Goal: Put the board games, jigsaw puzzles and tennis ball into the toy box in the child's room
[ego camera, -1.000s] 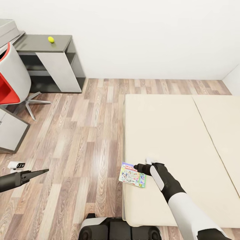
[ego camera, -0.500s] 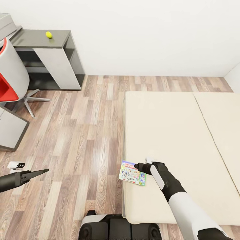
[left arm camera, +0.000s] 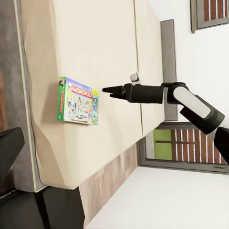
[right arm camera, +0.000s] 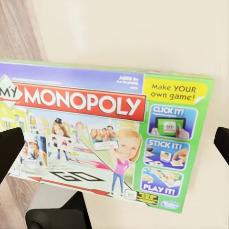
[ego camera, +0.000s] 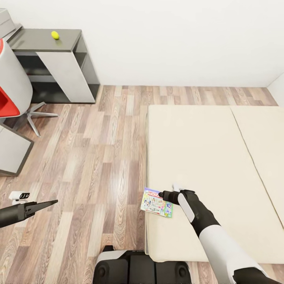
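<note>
Cream-beige and plain, the wide low bed fills the right half of the head view, its mattress split into two panels. Near its floor-side edge lies the flat rectangular Monopoly board game box, its green-and-purple printed lid up and its corner reaching past the mattress edge over the wood-plank floor. The black right gripper sits just beside the box's far long edge; in the left wrist view its fingers stand apart, open, close to the box but apart from it, gripping nothing. In the right wrist view the lid reads "Monopoly" and "Make your own game!".

Low at the left of the head view, the dark left gripper hangs over the floor, its fingers wide open but seen edge-on, empty.

Far off against the white wall, the small yellow-green tennis ball rests on the lower dark-grey-topped section of the table. A chair with a grey shell and red seat stands near that section, on a metal star base.
</note>
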{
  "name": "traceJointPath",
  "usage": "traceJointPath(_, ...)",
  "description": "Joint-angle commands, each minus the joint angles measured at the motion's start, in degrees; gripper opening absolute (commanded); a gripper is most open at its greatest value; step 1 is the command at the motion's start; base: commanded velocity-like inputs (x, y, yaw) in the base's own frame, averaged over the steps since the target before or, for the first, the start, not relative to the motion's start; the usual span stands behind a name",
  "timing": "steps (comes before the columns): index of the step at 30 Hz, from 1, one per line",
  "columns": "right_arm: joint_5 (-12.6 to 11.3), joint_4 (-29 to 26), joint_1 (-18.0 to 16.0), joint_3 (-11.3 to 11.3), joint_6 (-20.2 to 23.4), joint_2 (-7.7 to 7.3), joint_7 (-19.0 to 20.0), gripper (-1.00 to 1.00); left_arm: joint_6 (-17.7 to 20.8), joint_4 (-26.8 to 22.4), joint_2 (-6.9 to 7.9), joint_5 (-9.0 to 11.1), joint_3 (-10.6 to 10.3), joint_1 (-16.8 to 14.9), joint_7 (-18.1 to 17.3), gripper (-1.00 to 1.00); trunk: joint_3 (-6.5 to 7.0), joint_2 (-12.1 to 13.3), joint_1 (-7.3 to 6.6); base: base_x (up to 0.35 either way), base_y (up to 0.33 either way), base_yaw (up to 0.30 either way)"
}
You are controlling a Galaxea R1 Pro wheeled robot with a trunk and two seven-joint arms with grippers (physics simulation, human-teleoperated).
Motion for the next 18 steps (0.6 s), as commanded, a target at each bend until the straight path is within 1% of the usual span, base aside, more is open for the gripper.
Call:
traceJointPath(1,-0.6,-0.1,-0.1,0.2,0.2,0.01,-0.6,1.00,0.6,0.0,0.02,0.0,0.0,0.0,-0.2,1.00,-0.16,-0.1,0.03,0.000,0.000,0.000)
traceJointPath(18,-0.6,-0.1,-0.6,0.2,0.3,0.04,-0.6,1.00,0.6,0.0,0.02,0.0,0.0,0.0,-0.2,1.00,-1.76,-0.1,0.03,0.000,0.000,0.000)
